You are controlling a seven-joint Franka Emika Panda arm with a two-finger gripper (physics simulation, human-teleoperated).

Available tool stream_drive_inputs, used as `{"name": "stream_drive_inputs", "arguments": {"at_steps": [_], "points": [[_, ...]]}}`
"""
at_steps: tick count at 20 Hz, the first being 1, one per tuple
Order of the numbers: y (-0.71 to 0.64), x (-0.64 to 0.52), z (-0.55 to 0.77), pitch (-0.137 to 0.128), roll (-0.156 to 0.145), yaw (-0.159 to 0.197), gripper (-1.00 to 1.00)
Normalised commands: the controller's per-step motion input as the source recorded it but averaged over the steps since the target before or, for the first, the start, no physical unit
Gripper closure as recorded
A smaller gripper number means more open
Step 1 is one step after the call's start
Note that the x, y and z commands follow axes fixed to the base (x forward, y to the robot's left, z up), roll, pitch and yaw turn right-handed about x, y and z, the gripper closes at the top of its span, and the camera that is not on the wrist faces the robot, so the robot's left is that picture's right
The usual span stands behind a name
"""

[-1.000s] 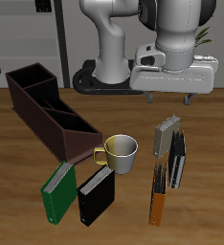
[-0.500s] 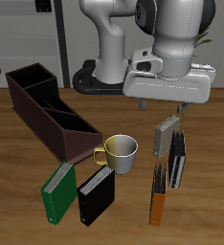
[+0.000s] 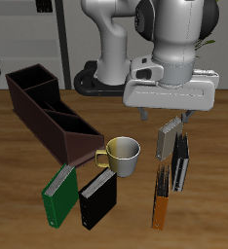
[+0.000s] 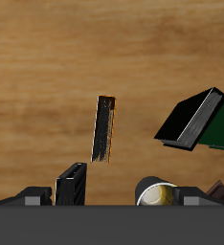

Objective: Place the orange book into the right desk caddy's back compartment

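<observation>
Currently the orange book (image 3: pixel 162 195) stands upright, running front-to-back, beneath the open, empty end effector (image 3: pixel 168 113).

The orange book (image 3: pixel 162 201) is seen standing upright on the table near its front edge, slim and long, with a dark band at one end (the pale cover mark cannot be made out). The right desk caddy (image 3: pixel 50 115), a long dark brown open-topped box, is set diagonally well apart from it. Its back compartment (image 3: pixel 29 82) is shown open.
</observation>
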Motion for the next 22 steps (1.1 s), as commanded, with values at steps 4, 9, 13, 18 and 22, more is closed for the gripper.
{"name": "stream_drive_inputs", "arguments": {"at_steps": [4, 9, 13, 18, 22], "points": [[-0.03, 0.14, -0.11, -0.007, 0.062, 0.025, -1.00], [0.00, 0.05, -0.15, 0.007, 0.047, -0.014, -1.00], [0.10, 0.03, -0.23, 0.005, 0.070, 0.013, -1.00], [0.16, -0.07, -0.13, -0.049, 0.075, 0.006, -1.00], [0.01, 0.01, -0.14, -0.006, 0.002, 0.019, -1.00]]}}
